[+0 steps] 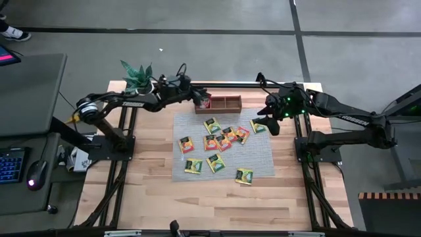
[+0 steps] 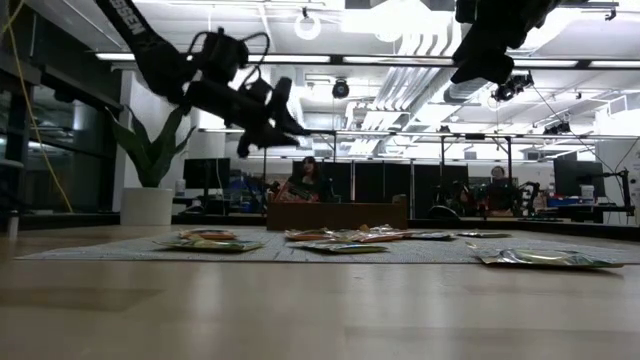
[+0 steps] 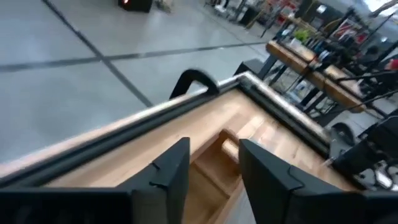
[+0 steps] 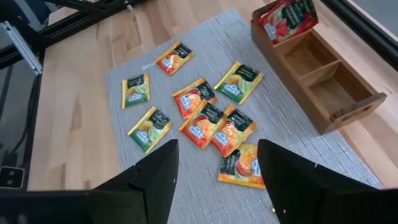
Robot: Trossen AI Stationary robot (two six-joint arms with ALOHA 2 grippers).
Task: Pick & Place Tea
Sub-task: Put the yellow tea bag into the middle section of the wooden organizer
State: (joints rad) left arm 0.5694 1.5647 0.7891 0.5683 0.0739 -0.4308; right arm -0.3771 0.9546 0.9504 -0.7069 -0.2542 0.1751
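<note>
Several tea sachets (image 1: pixel 220 139), red, orange, yellow and green, lie flat on the grey mat (image 1: pixel 263 161); the right wrist view shows them as a cluster of sachets (image 4: pixel 205 115). One red sachet (image 4: pixel 287 17) stands tilted in the end compartment of the wooden tray (image 4: pixel 323 81), leaning on its wall. My left gripper (image 3: pixel 213 149) hovers open above that end of the tray (image 1: pixel 223 103), with nothing between its fingers. My right gripper (image 4: pixel 217 149) hangs open above the mat's far right part, over a yellow-green sachet (image 4: pixel 241 165).
A potted plant (image 1: pixel 137 76) stands at the table's far left corner, behind the left arm. The tray's two other compartments (image 4: pixel 329 87) show bare wood. Bare tabletop (image 1: pixel 197 204) stretches between the mat and the near edge. A desk with keyboard and mouse (image 1: pixel 26 164) sits off the left side.
</note>
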